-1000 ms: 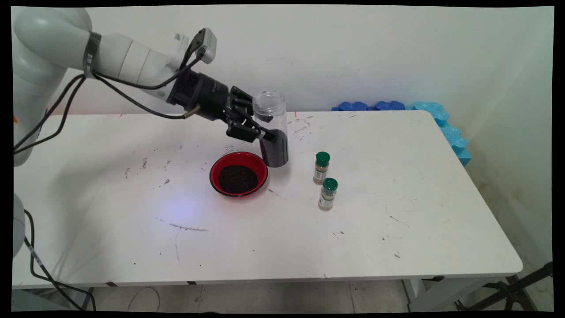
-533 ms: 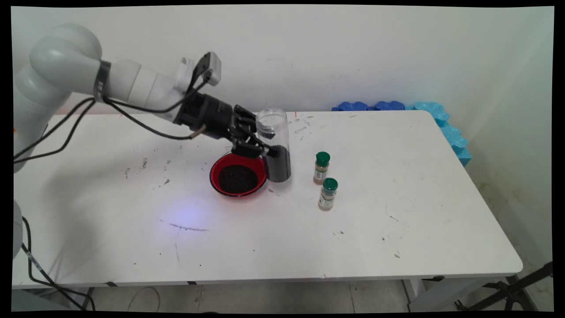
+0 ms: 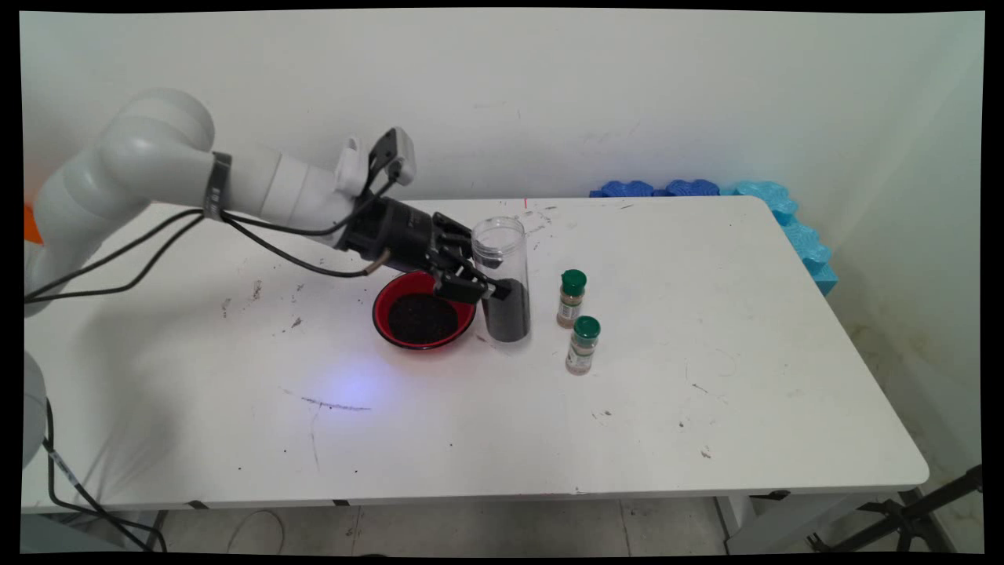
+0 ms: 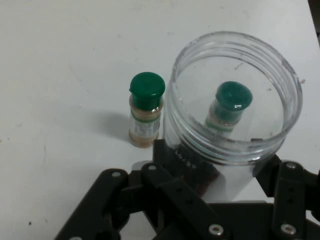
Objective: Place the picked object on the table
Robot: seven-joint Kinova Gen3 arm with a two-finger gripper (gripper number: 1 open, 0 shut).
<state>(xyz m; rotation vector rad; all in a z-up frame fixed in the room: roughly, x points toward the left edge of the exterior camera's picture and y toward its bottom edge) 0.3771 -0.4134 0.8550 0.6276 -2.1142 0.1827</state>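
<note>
So compared with a second ago the arm has dropped and swung to the right, carrying the clear jar (image 3: 503, 278) with it: the jar was up above the table behind the red bowl (image 3: 423, 310), and now it sits lower, just right of the bowl, with its base at or very near the table (image 3: 706, 439) surface, can't quite tell if it's actually touching. The gripper (image 3: 490, 289) comes in from the left and is clamped around the jar's lower half, roughly at the top of the dark stuff filling the jar's bottom part. The jar is upright, no lid, mouth open. In the hand view the fingers (image 4: 180, 157) press on either side of the jar (image 4: 232, 95), and you look at a slant through its open rim. The bowl has the same dark granules in it, and part of the gripper's linkage overlaps the bowl's far right rim in the main view. To the right of the jar are two small spice bottles with green caps, both upright: the farther one (image 3: 572, 298) stands near the jar, the nearer one (image 3: 583, 345) a bit closer to the camera and slightly right. Blue foam pieces (image 3: 706, 188) sit along the table's far right edge against the wall.
</note>
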